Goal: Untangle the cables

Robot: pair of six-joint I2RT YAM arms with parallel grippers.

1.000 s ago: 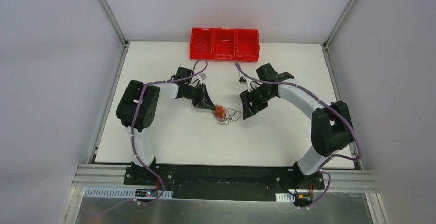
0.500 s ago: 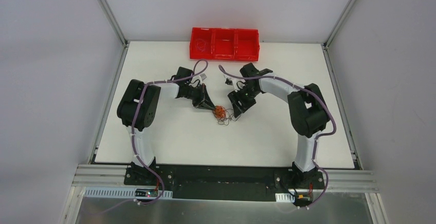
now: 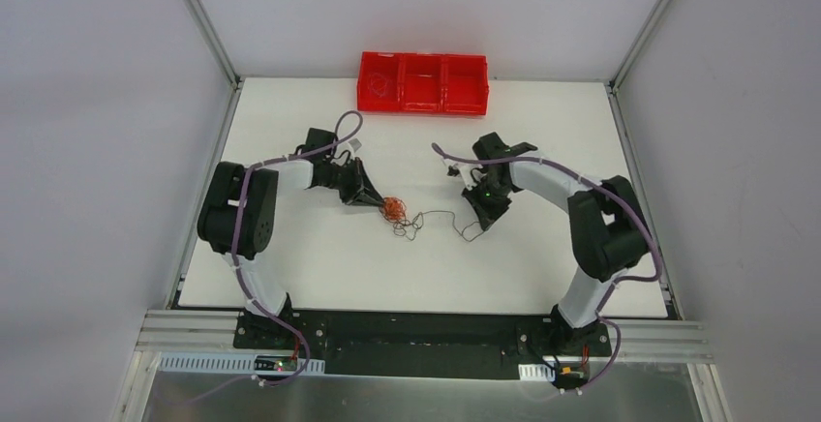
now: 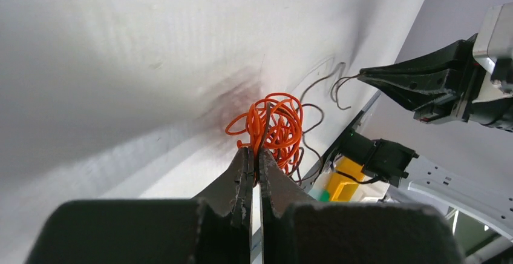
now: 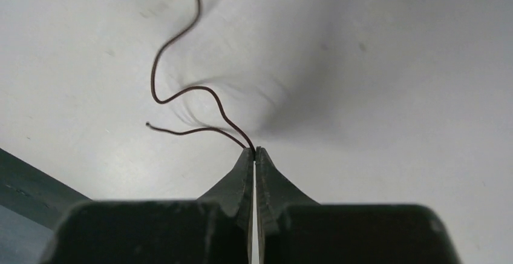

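Right gripper [image 5: 254, 150] rightward, tight on black cable [image 5: 199, 87]

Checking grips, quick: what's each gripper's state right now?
Left gripper: closed, holding the orange tangle.
Right gripper: closed, holding a dark wire.

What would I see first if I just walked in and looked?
A bright orange tangle of cables sits in the middle of the white table, pinched by the left claw. A thin dark wire runs from it across to the right claw, which is shut on it near its end. A red tray sits at the far edge.
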